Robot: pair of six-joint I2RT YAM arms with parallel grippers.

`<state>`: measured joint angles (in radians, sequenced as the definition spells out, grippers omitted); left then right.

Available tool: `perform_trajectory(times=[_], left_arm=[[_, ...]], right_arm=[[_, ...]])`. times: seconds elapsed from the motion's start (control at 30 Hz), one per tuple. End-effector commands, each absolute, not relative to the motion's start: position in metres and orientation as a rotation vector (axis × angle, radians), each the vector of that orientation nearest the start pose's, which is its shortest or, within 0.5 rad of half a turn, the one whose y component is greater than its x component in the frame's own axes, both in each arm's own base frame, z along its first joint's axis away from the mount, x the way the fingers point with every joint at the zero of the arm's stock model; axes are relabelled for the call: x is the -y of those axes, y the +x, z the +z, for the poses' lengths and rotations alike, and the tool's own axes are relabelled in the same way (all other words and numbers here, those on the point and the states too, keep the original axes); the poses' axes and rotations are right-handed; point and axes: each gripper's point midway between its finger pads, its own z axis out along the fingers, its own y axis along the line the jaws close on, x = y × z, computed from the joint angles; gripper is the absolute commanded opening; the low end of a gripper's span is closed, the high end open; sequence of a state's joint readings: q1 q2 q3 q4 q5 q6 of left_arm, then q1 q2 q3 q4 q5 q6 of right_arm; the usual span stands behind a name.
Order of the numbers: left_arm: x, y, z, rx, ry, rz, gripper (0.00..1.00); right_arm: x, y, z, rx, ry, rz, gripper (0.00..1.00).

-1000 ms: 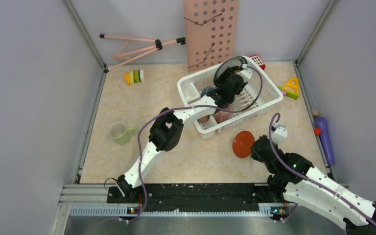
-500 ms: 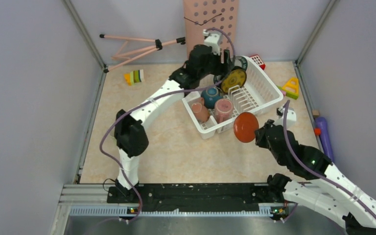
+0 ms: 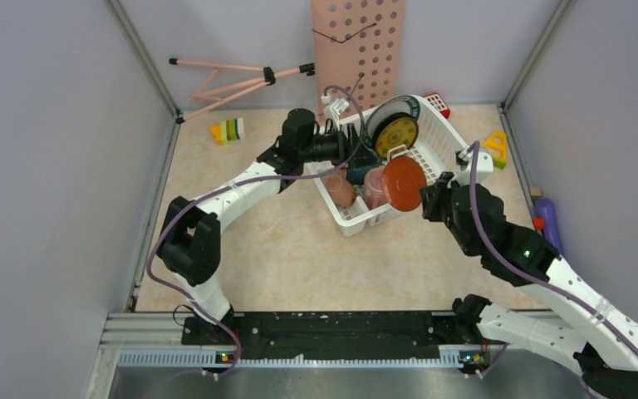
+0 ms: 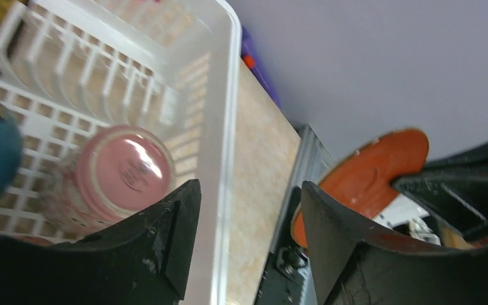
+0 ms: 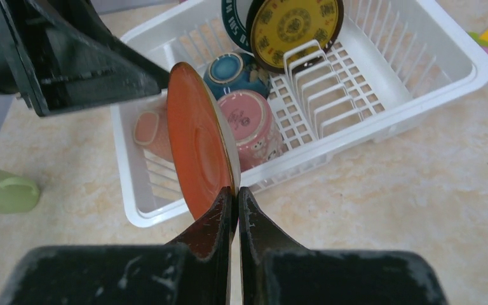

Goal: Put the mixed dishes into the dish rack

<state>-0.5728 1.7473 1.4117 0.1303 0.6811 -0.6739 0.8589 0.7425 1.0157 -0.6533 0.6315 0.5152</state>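
Step in hand: I judge this to be the loading of the red plate (image 5: 197, 146) into the dish rack (image 4: 232, 108).
Right gripper (image 5: 235, 194): fingers clamped on the lower rim of the red plate, which is tilted, its face largely upward.
Red plate position: in the air above the rack's near wall, over the pink cup (image 5: 248, 124). It is not yet seated in any slot.
Left gripper (image 4: 248, 190): jaws apart with nothing between them, hanging at the rack's left side near the second pink cup (image 5: 149, 130).
Rack contents: white plate with dark rim (image 5: 235, 25) and yellow plate (image 5: 295, 28) upright at the far end, teal bowl (image 5: 238, 73) just in front of them, and both pink cups mouth down.
Outstanding item: the green mug (image 5: 3, 189) lies on the table, well apart from the rack on its left.
Next move, requirement: I would line the plate's edge up with a free gap in the upright dividers (image 5: 318, 82), lower it, and release only once it is seated.
Caution: the left arm is near the plate's path, so I would confirm clearance before lowering.
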Motion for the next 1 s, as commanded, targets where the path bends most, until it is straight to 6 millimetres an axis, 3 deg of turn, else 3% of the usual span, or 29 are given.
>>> perform_trajectory(times=[0.0, 0.2, 0.37, 0.73, 0.97], left_arm=[[0.379, 0.298, 0.347, -1.650, 0.649, -1.691, 0.63], [0.377, 0.282, 0.350, -1.598, 0.675, -1.807, 0.61], [0.380, 0.280, 0.345, -1.607, 0.687, -1.854, 0.49], [0.383, 0.288, 0.329, -1.655, 0.664, -1.828, 0.55], [0.384, 0.287, 0.330, -1.649, 0.676, -1.847, 0.55]], right_arm=[[-0.137, 0.234, 0.351, -1.751, 0.112, 0.438, 0.00], [-0.143, 0.234, 0.355, -1.743, 0.115, 0.484, 0.00], [-0.144, 0.232, 0.360, -1.726, 0.123, 0.520, 0.00], [-0.144, 0.230, 0.368, -1.702, 0.137, 0.553, 0.00], [-0.143, 0.231, 0.369, -1.696, 0.145, 0.553, 0.00]])
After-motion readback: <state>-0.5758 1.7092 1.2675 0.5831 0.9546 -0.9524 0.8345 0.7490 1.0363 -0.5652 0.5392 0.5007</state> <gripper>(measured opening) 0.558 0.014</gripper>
